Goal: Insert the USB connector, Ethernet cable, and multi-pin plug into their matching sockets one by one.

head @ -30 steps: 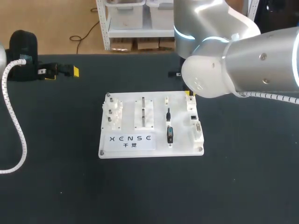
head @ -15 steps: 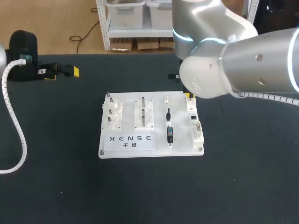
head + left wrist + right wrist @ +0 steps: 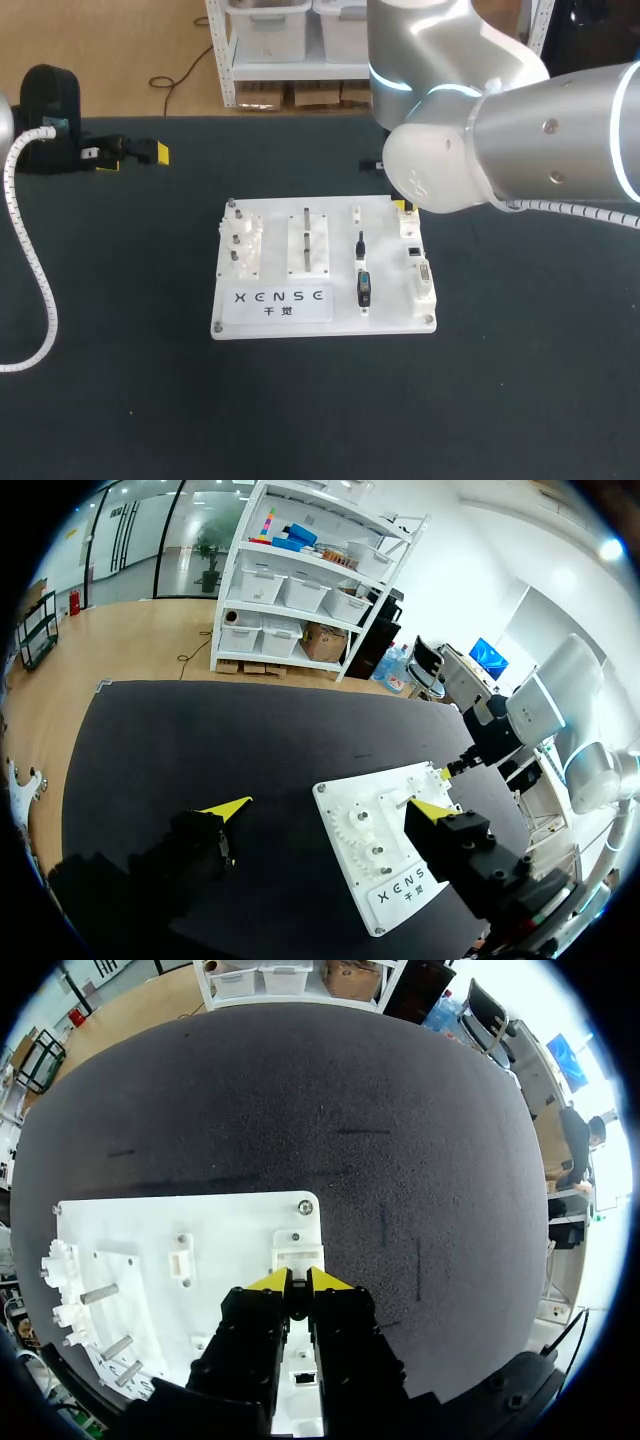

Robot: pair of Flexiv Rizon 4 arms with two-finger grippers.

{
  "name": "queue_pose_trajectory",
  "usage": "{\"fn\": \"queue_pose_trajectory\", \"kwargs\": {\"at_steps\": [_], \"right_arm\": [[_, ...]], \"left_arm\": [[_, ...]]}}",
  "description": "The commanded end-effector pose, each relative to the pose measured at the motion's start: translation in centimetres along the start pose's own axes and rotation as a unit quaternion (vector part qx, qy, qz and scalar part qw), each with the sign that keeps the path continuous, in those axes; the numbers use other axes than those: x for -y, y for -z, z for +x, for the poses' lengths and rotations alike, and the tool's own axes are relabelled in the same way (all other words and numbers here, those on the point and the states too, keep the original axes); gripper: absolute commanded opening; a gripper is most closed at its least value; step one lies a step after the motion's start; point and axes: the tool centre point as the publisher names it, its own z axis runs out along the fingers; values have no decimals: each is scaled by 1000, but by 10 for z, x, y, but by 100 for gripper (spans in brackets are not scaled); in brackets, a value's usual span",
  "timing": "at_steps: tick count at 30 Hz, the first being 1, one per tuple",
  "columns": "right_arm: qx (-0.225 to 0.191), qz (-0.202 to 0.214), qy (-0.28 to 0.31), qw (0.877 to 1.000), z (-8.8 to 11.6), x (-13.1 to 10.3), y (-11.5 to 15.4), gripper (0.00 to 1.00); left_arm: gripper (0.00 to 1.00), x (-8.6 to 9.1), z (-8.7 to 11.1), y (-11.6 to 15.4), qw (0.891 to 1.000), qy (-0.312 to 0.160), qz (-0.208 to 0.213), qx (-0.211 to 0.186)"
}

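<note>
A white socket board (image 3: 270, 225) lies mid-table. Its middle column holds a thin black plug (image 3: 361, 245) and a black-and-blue plug (image 3: 364, 288); the small holder (image 3: 357, 213) behind them is empty. Sockets line the right edge: a white block (image 3: 298, 1256), an Ethernet socket (image 3: 414, 252) and a multi-pin socket (image 3: 424, 276). My right gripper (image 3: 298, 1282) hangs just over the white block at the far right corner. Its tips are nearly together, pinching a small dark piece, seemingly the USB connector, mostly hidden. My left gripper (image 3: 332, 807) stands open, off the board's far left.
Gears and posts (image 3: 240, 240) stand on the board's left part, and three upright pegs (image 3: 306, 240) on its middle. My right arm's bulk (image 3: 500, 130) hangs over the table's far right. Dark tabletop (image 3: 320, 400) surrounds the board.
My right arm has shifted slightly to the left above the board's far right corner. The left arm and the plugs on the board have not moved.
</note>
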Motion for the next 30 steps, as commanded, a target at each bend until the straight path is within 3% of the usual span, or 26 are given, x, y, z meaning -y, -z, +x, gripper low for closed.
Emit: {"fn": "queue_pose_trajectory", "kwargs": {"at_steps": [1,11,12,13,14,15,23,30], "right_arm": [[-6,5,-5,1000,0,0,-6,0],[-22,15,-14,1000,2,4,-17,0],[-21,15,-14,1000,2,4,-16,7],[-20,17,-14,1000,1,4,-14,27],[-18,20,-14,1000,0,3,-12,88],[-14,19,-15,1000,0,4,-9,100],[19,9,-16,1000,-4,-1,27,100],[33,-1,-15,999,7,-15,55,100]], "left_arm": [[100,0,0,0,1000,0,0,0],[100,0,0,0,1000,0,0,0],[100,0,0,0,1000,0,0,0],[100,0,0,0,1000,0,0,0],[100,0,0,0,1000,0,0,0],[100,0,0,0,1000,0,0,0],[100,0,0,0,1000,0,0,0],[100,0,0,0,1000,0,0,0]]}}
